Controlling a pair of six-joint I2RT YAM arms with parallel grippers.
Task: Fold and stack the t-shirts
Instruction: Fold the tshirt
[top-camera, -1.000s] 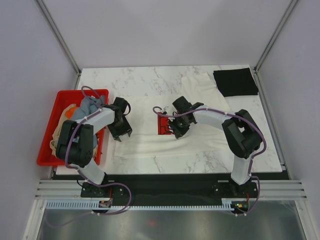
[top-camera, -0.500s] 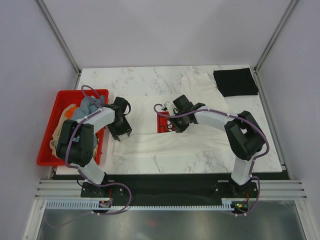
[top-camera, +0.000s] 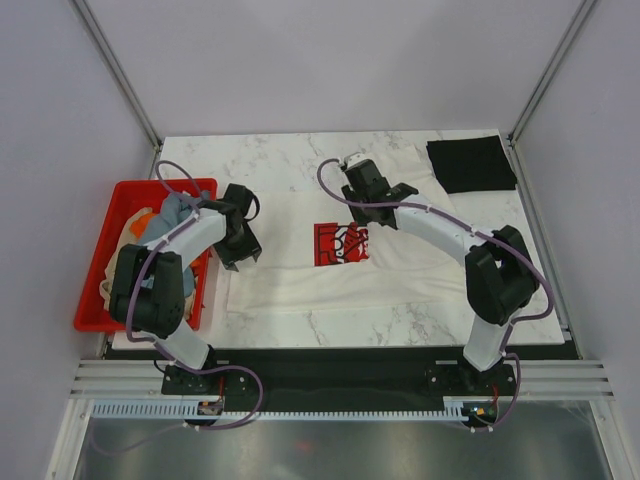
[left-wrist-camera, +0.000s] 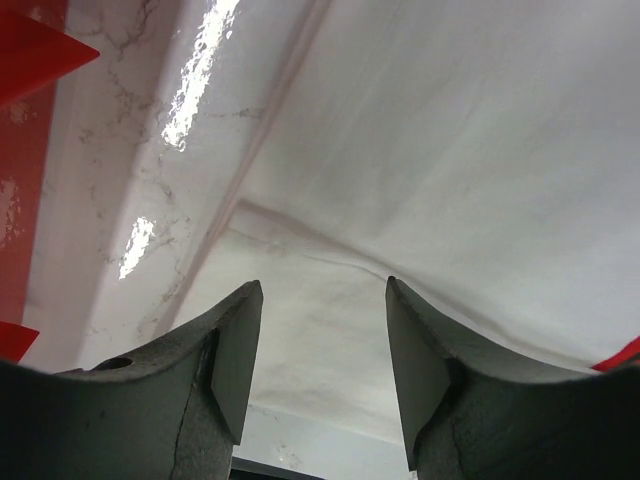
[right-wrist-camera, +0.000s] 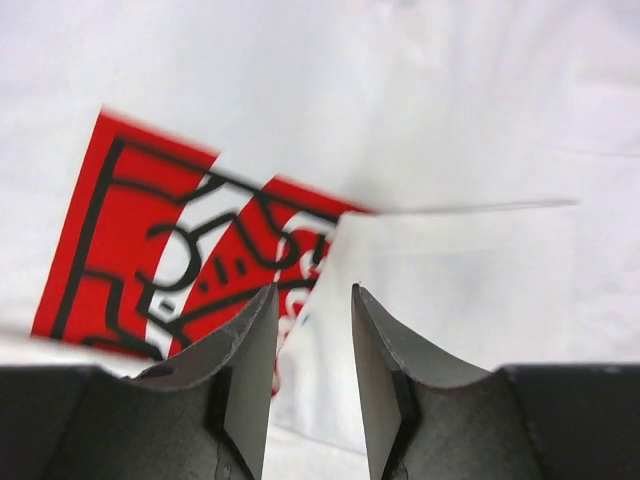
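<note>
Right claw has lifted off the red print toward the far edge, narrowly parted, empty. Cream-white t-shirt lies flat, long axis across the bench; left claw, open, hangs over its left edge.

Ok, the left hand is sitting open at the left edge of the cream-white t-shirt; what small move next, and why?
Probably lower the left hand and close it on the cream-white cloth t-shirt with the red rectangular print. Its fingers are open above a raised crease near the shirt's left edge, gripping nothing, while the right hand is up near the far edge.
</note>
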